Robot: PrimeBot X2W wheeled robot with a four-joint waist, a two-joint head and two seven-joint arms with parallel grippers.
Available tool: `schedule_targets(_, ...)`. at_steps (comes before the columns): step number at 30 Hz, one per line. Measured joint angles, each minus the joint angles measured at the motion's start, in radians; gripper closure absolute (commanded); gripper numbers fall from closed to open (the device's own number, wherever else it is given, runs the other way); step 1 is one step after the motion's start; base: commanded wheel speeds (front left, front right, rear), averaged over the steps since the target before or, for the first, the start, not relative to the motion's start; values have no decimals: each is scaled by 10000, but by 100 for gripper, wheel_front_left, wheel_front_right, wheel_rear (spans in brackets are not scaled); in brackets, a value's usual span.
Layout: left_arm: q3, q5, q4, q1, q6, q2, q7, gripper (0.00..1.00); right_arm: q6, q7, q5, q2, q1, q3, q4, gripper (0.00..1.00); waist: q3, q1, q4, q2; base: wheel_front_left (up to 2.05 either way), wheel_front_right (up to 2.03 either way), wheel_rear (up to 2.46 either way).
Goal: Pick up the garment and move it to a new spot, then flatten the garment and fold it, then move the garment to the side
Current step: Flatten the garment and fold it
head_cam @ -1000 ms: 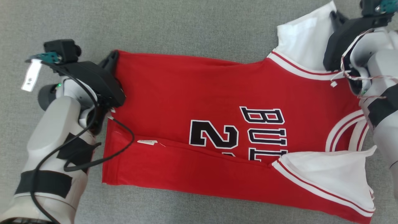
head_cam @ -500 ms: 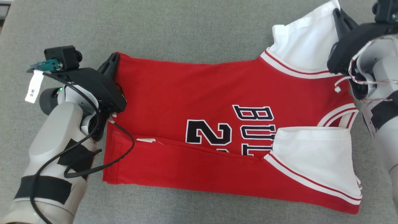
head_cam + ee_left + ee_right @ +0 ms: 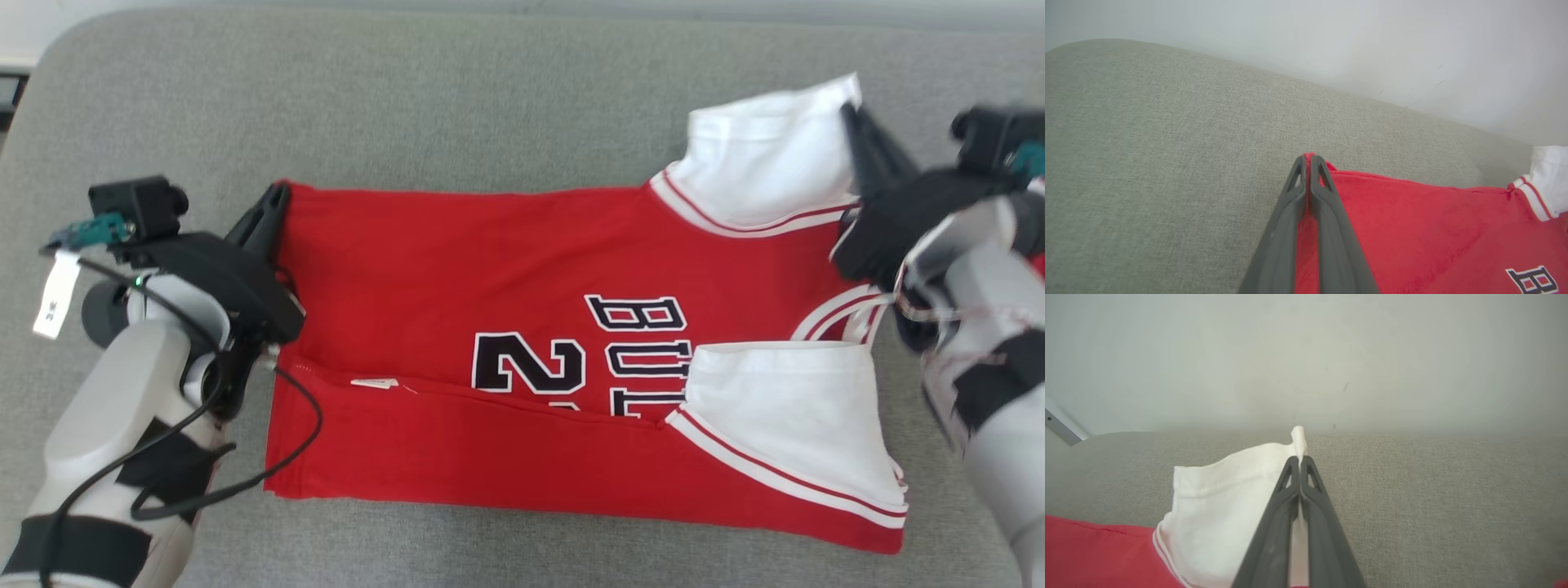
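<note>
Right, red Bulls jersey (image 3: pixel 506 269) lies spread lengthwise across the grey cushion (image 3: pixel 490 106), hem toward the robot's left, shoulders toward its right.

- Left gripper (image 3: pixel 276 196): fingers pressed together on the far hem corner. In the left wrist view (image 3: pixel 1308 159) red fabric sits pinched between the two fingers, right up to the tips.
- Right gripper (image 3: pixel 853 118): fingers together on the edge of the far white sleeve (image 3: pixel 759 155). In the right wrist view (image 3: pixel 1300 459) a sliver of white cloth pokes out past the tips, and the sleeve (image 3: pixel 1224 498) is lifted slightly off the cushion.
- Near long side of the jersey is turned over onto the front. The flap edge runs from a small white label (image 3: pixel 374 382) to the near white sleeve (image 3: pixel 784 408) and covers the lower part of the "2" and "BUL" print.
- Near sleeve lies flat on top of the red body, with its striped trim toward the near edge.
- Left arm's black cable (image 3: pixel 302 441) loops over the hem end of the jersey. A white tag (image 3: pixel 51 298) hangs off the left wrist, clear of the fabric.
- Both wrist views show a pale wall (image 3: pixel 1306 355) behind the cushion.
</note>
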Motion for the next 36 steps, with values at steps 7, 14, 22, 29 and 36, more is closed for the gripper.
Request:
schedule_targets(7, -267, -575, -474, 807, 0, 502, -169, 100, 0, -94, 1521, -422, 1732, 955, -1981, 100, -549, -1, -189, 0, 0, 0, 0)
schedule_targets(14, -667, -905, -819, 1625, 0, 830, -255, 100, 0, -136, 2736, -1448, 3247, 1367, -3413, 100, -1159, -1, -391, -1, 0, 0, 0)
schedule_targets(22, -1112, -1135, -1225, 2674, 0, 978, -351, 100, 0, 107, 4217, -2048, 4799, 1962, -4901, 100, -1879, -1, -541, -1, 0, 0, 0)
schedule_targets(29, -1670, -1131, -1542, 3363, 0, 1026, -357, 100, -2, 575, 4642, -2740, 5950, 2637, -5705, 100, -2363, -1, -576, -1, 0, 0, 0)
schedule_targets(36, -1730, -1095, -1342, 3438, 0, 1147, -487, 100, 0, 1166, 4211, -3137, 6111, 3459, -5731, 100, -2502, 1, -541, 0, 0, 0, 0)
